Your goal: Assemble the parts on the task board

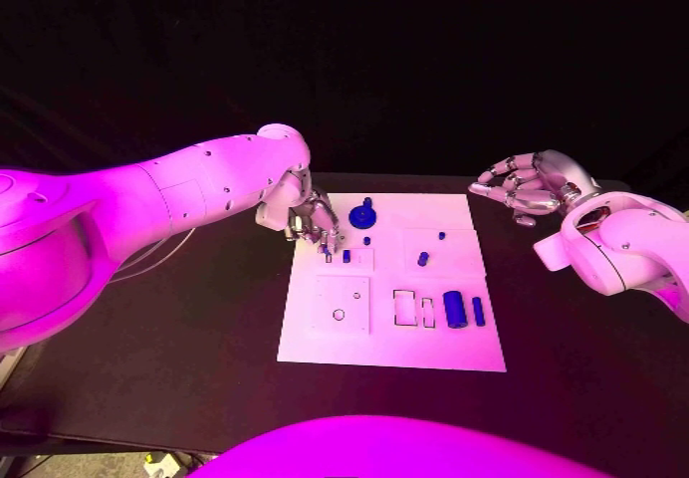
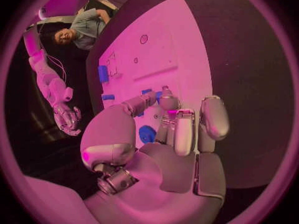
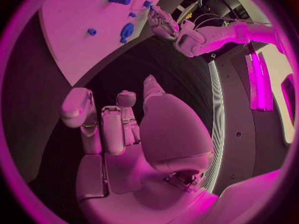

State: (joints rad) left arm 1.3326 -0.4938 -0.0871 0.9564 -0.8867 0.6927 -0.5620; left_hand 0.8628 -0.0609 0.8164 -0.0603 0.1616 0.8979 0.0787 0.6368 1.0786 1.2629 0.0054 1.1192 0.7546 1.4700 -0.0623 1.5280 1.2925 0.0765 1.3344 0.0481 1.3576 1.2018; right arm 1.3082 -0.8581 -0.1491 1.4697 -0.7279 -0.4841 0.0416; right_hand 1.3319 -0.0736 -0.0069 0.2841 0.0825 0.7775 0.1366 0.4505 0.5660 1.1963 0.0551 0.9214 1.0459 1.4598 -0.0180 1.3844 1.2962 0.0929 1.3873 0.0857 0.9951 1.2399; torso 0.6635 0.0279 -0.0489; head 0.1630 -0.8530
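Your left hand (image 1: 312, 221) pinches a small blue peg (image 1: 346, 256) over the task board (image 1: 324, 339) by its far left corner; right hand (image 1: 526, 185), empty with fingers curled, hovers beyond the far right corner.

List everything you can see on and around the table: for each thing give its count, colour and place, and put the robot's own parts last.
Table: one, black, under everything.
Task board: one, white, middle of the table.
Round knob part: one, blue, far end of the board.
Large cylinder: one, blue, near right of the board.
Slim rod: one, blue, just right of the large cylinder.
Small pegs: several, blue, mid-board.
Left hand: one, silver, over the board's far left edge, fingertips at a small part.
Right hand: one, silver, fingers curled, off the board's far right corner, holding nothing.
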